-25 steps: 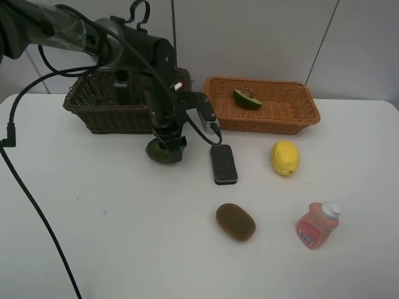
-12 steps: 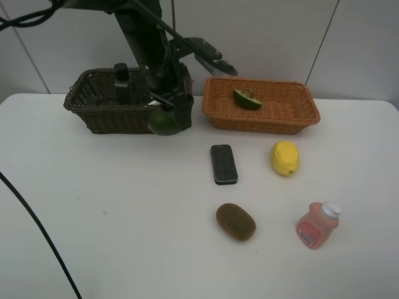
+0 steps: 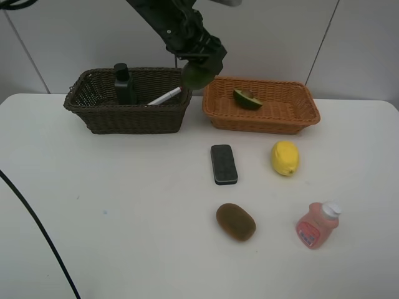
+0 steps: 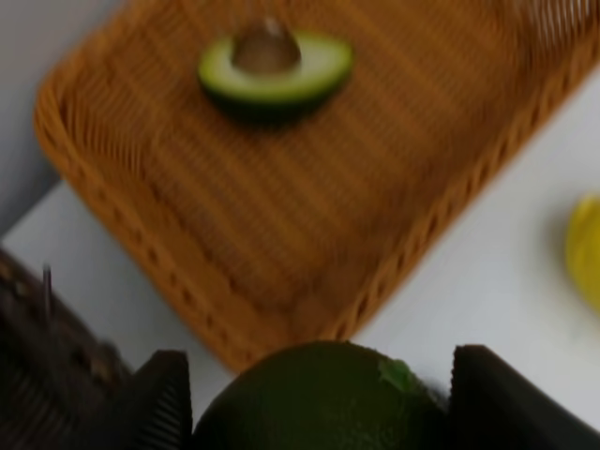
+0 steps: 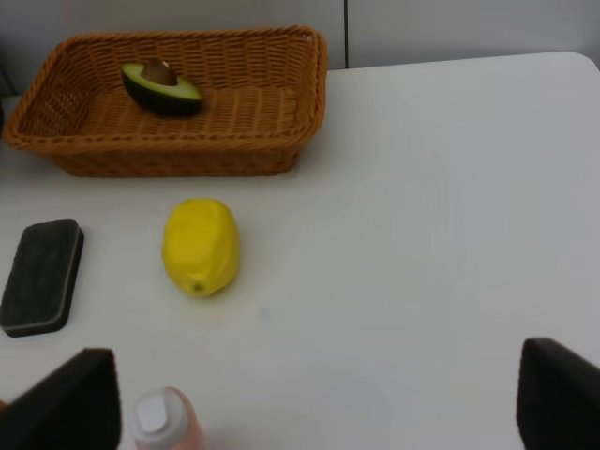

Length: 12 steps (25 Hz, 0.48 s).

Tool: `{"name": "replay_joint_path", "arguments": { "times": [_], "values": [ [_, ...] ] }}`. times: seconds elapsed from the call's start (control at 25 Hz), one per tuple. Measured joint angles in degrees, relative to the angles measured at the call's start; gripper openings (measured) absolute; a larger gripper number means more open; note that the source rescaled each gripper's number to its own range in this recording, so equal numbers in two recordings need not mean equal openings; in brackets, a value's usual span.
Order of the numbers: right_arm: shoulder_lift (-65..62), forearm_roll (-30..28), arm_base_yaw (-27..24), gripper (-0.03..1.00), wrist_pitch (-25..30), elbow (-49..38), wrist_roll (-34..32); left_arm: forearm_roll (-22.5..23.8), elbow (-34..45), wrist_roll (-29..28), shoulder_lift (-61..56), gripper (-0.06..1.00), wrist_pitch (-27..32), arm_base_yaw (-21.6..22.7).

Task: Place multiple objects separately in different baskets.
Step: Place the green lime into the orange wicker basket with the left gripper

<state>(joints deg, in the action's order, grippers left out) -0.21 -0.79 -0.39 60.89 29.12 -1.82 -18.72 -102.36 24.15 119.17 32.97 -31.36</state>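
My left gripper (image 3: 200, 70) is shut on the whole green avocado (image 3: 197, 76) and holds it in the air over the near-left corner of the light orange basket (image 3: 265, 122). In the left wrist view the avocado (image 4: 323, 398) fills the gap between the two black fingers (image 4: 161, 405). The halved avocado (image 3: 247, 98) lies in the orange basket. The dark brown basket (image 3: 124, 115) holds the green pump bottle (image 3: 124, 84) and the marker (image 3: 165, 96). On the table lie the black eraser (image 3: 224, 164), lemon (image 3: 285, 157), kiwi (image 3: 235, 222) and pink bottle (image 3: 317, 225). My right gripper (image 5: 319, 403) stands open out of the head camera's view.
A black cable (image 3: 37, 224) runs across the table's left side. The wall stands close behind both baskets. The right wrist view also shows the eraser (image 5: 42, 277), the pink bottle's cap (image 5: 161, 414) and the orange basket (image 5: 187, 161).
My left gripper has lifted the whole avocado off the table in front of the dark basket and carried it up and right to the orange basket's left end. Nothing else moved.
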Motion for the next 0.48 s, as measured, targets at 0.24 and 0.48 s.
{"name": "replay_joint_path", "arguments": {
  "times": [0.24, 0.48],
  "values": [
    [0.00, 0.00, 0.00, 1.00, 0.00, 0.00, 0.00, -12.22, -0.11, -1.30, 8.12, 0.67, -21.62, -0.06],
    [0.00, -0.06, 0.00, 1.00, 0.00, 0.00, 0.00, -13.45, -0.05, -0.94, 15.67, 0.79, -30.74, -0.01]
  ]
}}
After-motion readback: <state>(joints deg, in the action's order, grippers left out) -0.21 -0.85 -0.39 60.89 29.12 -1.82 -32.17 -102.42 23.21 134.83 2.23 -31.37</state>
